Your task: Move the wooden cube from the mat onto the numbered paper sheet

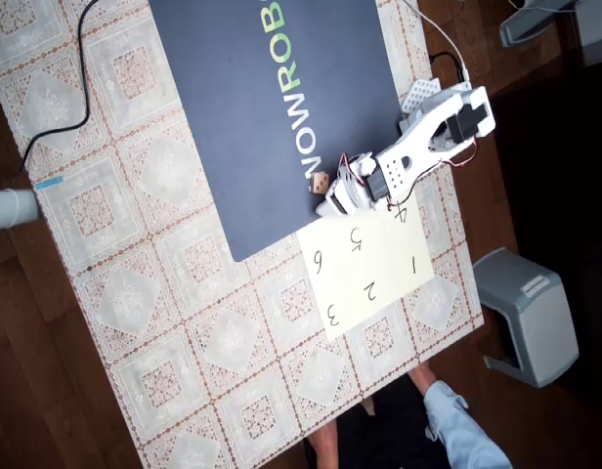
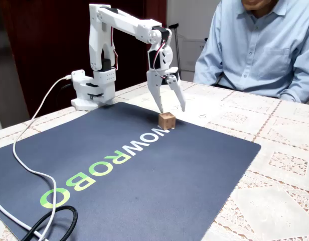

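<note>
Your gripper [image 2: 171,109] hung with its jaws spread wide and nothing held, fingertips just beside the wooden cube [image 2: 167,120]. The cube sat on the mat [image 2: 144,186], at the end of the WOWROBO lettering near the mat's edge. In the overhead view the numbered paper sheet [image 1: 374,274] lay at five o'clock from the cube [image 1: 322,183], well clear of it.
</note>
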Tool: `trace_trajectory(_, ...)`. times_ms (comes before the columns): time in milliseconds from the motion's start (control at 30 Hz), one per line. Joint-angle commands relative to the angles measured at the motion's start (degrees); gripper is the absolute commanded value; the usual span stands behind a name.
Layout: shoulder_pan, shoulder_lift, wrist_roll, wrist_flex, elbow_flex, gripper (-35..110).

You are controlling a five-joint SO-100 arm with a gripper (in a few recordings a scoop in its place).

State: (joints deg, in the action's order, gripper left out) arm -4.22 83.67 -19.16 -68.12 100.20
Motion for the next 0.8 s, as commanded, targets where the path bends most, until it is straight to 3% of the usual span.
trace_trajectory(0, 2.9, 1.6, 3.9, -0.9, 0.2, 30)
trace_trajectory(233, 8.6, 2.9, 4.2, -1.2, -0.3, 32)
trace_trajectory(767, 6.6, -2.2, 1.8, -2.4, -2.5, 30)
